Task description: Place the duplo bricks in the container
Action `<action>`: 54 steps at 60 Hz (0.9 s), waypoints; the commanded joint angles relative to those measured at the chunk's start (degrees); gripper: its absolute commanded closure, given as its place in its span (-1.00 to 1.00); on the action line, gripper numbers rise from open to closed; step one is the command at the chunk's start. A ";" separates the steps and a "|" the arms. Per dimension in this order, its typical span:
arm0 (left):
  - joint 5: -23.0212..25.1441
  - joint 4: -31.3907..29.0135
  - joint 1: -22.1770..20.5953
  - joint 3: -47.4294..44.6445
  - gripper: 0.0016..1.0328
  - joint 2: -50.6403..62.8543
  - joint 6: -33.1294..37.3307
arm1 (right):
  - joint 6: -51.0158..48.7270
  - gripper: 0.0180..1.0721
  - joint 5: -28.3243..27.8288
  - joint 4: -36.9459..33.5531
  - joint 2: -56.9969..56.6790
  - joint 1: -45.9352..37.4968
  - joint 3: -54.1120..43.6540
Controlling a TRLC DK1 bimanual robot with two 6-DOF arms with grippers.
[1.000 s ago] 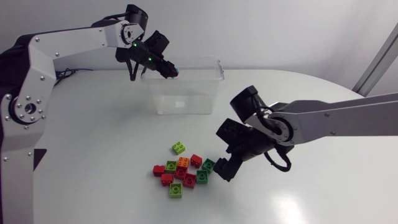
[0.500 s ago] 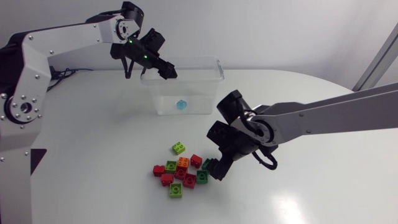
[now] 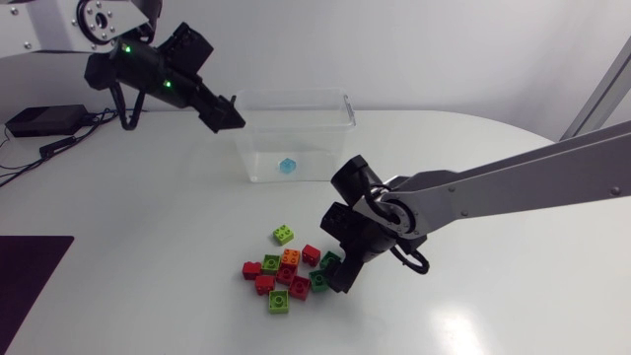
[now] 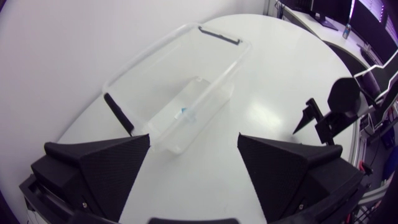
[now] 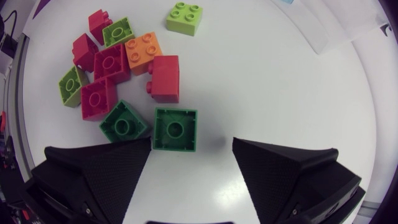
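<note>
While my right gripper (image 5: 191,148) hangs wide open and empty over the dark green brick (image 5: 175,129) at the right edge of the pile (image 3: 300,286), I judge the pick is in hand: lower, straddle, close, then carry to the container (image 3: 264,158) farther off.

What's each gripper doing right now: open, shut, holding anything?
Left gripper: open, holding nothing.
Right gripper: open, holding nothing; a dark green brick lies just ahead of its fingers.
</note>
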 commanded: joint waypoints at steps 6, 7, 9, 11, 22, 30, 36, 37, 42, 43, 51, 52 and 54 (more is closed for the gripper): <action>1.10 1.34 0.20 -12.08 -0.91 -5.59 5.17 | -0.44 -0.43 1.77 0.82 2.03 2.23 1.54; 1.10 1.51 0.29 -12.96 -0.91 -6.03 5.52 | -0.44 -0.41 1.95 0.91 2.20 2.41 1.62; 1.10 1.95 0.29 -14.45 -0.91 -6.56 6.14 | -0.53 -0.36 2.21 0.91 2.38 2.49 1.80; 1.10 2.31 0.38 -15.86 -0.90 -6.82 6.58 | -0.62 -0.26 2.21 1.08 2.64 2.67 1.80; 2.77 2.39 -0.24 -23.24 -0.88 -8.49 11.76 | -0.36 0.23 2.12 2.14 2.82 2.93 1.54; 2.69 2.31 -1.73 -26.58 -0.83 -8.93 12.82 | -0.18 0.36 2.03 2.05 2.11 1.88 0.57; 2.95 2.31 -3.14 -29.57 -0.83 -9.11 15.37 | -0.18 0.37 2.03 1.96 -0.35 1.26 -0.75; 3.13 2.31 -3.23 -30.01 -0.83 -9.02 15.81 | -0.18 0.37 2.12 1.87 -1.05 1.18 -0.92; 3.21 2.31 -4.37 -32.30 -0.83 -9.02 18.62 | -0.27 0.36 2.12 0.82 -4.30 0.12 -1.36; 3.21 2.31 -4.54 -32.65 -0.83 -9.02 19.15 | -0.36 0.36 2.12 0.47 -4.83 -0.23 -1.36; 3.92 2.39 -5.60 -35.72 -0.77 -9.37 24.77 | -1.23 0.36 1.59 -1.73 -10.01 -2.69 -1.01; 3.92 2.66 -5.69 -36.16 -0.77 -9.29 25.56 | -1.50 0.36 1.42 -2.08 -10.45 -2.87 -0.92; 3.92 3.18 -5.77 -36.87 -0.78 -9.11 26.62 | -1.59 0.36 1.07 -2.96 -11.51 -3.39 -0.57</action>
